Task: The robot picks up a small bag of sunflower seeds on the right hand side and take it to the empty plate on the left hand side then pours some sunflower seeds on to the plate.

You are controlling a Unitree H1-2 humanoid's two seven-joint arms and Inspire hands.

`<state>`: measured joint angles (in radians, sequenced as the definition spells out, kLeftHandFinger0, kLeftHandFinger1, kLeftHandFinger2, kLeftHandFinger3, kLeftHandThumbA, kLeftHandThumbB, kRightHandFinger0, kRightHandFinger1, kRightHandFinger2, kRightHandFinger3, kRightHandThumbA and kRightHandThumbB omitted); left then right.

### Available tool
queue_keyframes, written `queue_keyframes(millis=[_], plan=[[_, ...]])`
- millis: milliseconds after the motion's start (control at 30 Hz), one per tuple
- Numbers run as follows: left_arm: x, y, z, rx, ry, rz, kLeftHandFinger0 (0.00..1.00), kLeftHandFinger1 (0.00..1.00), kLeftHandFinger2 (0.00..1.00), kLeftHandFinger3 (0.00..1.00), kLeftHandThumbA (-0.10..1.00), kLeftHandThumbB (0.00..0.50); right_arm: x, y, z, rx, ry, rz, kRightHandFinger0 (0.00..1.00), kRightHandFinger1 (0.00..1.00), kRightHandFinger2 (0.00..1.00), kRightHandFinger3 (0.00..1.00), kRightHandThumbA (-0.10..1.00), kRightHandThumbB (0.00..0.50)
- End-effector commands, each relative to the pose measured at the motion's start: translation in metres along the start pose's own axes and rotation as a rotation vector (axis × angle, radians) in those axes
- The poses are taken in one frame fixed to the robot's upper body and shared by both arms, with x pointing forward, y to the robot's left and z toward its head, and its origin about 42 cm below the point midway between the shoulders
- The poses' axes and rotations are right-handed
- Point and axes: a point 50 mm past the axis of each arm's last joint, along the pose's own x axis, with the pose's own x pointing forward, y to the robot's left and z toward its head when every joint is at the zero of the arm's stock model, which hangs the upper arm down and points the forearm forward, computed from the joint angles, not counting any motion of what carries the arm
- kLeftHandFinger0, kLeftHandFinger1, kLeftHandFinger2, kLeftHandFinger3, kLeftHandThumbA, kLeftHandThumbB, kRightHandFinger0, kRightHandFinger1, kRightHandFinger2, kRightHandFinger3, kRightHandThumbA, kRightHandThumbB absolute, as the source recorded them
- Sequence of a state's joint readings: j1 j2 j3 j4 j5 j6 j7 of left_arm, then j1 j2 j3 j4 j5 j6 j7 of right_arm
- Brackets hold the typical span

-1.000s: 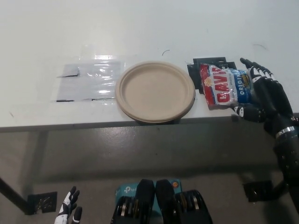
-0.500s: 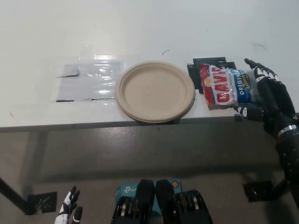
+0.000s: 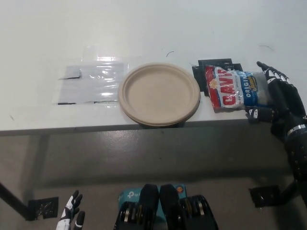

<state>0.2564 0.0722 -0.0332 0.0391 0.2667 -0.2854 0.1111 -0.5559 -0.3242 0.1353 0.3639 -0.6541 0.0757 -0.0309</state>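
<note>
A red, white and blue bag of sunflower seeds lies flat on the white table, just right of an empty tan paper plate. My black right hand stands open at the bag's right end, fingers spread, its thumb near the bag's lower right corner; it holds nothing. My white left hand hangs low at the bottom left, well below the table edge.
A clear plastic sheet with black tape marks lies left of the plate. Black tape marks sit under the bag's top. The table's front edge runs just below the plate; grey floor lies beneath.
My right hand has drawn back to the right, away from the bag, so more of the bag's blue end shows. Bag, plate and left hand have not moved.
</note>
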Motion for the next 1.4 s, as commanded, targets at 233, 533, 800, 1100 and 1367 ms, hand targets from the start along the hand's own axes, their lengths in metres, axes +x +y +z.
queue_keyframes(millis=[233, 533, 800, 1100, 1367], plan=[[0.000, 0.005, 0.006, 0.004, -0.019, 0.007, 1.00, 1.00, 1.00, 1.00, 1.00, 0.180, 0.025, -0.031, 0.018, -0.006, -0.040, -0.112, 1.00, 1.00, 1.00, 1.00, 0.94, 0.313], [0.001, 0.005, 0.007, 0.006, -0.025, 0.010, 1.00, 1.00, 1.00, 1.00, 1.00, 0.179, 0.029, -0.027, 0.016, -0.003, -0.039, -0.097, 1.00, 1.00, 1.00, 1.00, 0.90, 0.333], [0.002, 0.006, 0.007, 0.004, -0.037, 0.008, 1.00, 1.00, 1.00, 1.00, 1.00, 0.168, 0.032, -0.025, 0.016, -0.022, -0.057, -0.027, 1.00, 1.00, 1.00, 1.00, 0.89, 0.390], [0.006, 0.006, 0.007, -0.001, -0.048, 0.009, 1.00, 1.00, 1.00, 1.00, 1.00, 0.170, 0.029, -0.030, 0.020, -0.030, -0.098, 0.076, 1.00, 1.00, 1.00, 1.00, 0.95, 0.467], [0.006, 0.005, 0.006, -0.008, -0.045, 0.010, 1.00, 1.00, 1.00, 1.00, 1.00, 0.181, 0.027, -0.035, 0.018, 0.029, -0.141, 0.141, 1.00, 1.00, 1.00, 1.00, 1.00, 0.500]])
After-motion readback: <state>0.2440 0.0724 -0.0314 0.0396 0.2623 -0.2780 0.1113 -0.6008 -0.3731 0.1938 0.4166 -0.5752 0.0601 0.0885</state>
